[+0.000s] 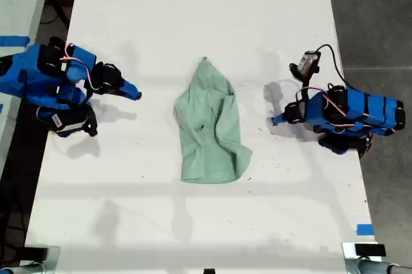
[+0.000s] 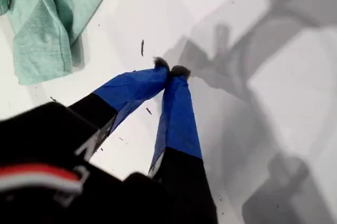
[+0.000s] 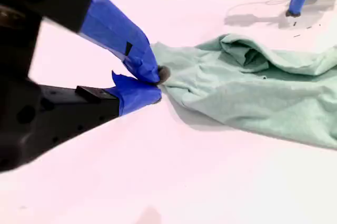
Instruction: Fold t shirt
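Observation:
The pale mint-green t shirt (image 1: 211,129) lies crumpled in the middle of the white table (image 1: 193,4), narrow at its far end and wider at its near end. My first gripper (image 1: 275,119) (image 2: 171,69) is on the exterior view's right, shut on nothing, with its tips low over bare table. A corner of the t shirt (image 2: 47,29) lies a short way off from it. My second gripper (image 1: 136,94) (image 3: 157,84) is on the exterior view's left, shut and empty. It points at the t shirt (image 3: 253,92), with a gap of bare table between them in the exterior view.
A small grey device (image 1: 309,62) on a black cable sits above the arm on the exterior view's right. Blue tape (image 1: 364,229) marks the table's near right corner in the exterior view. Dark floor (image 1: 373,17) borders the table on the exterior view's right, and another pale surface (image 1: 19,4) lies on its left.

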`<control>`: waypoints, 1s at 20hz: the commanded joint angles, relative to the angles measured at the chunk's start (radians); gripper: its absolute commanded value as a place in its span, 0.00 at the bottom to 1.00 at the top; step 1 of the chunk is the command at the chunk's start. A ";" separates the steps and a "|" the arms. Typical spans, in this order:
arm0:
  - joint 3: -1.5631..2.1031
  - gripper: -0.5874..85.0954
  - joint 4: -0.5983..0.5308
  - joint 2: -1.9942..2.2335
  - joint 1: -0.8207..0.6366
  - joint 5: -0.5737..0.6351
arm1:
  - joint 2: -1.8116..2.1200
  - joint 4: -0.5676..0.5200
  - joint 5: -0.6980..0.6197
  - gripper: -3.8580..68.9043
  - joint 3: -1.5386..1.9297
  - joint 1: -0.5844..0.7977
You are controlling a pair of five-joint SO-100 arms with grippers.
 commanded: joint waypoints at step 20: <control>0.601 0.00 -0.063 0.676 -0.227 0.190 | 0.011 -0.005 0.011 0.07 0.032 0.012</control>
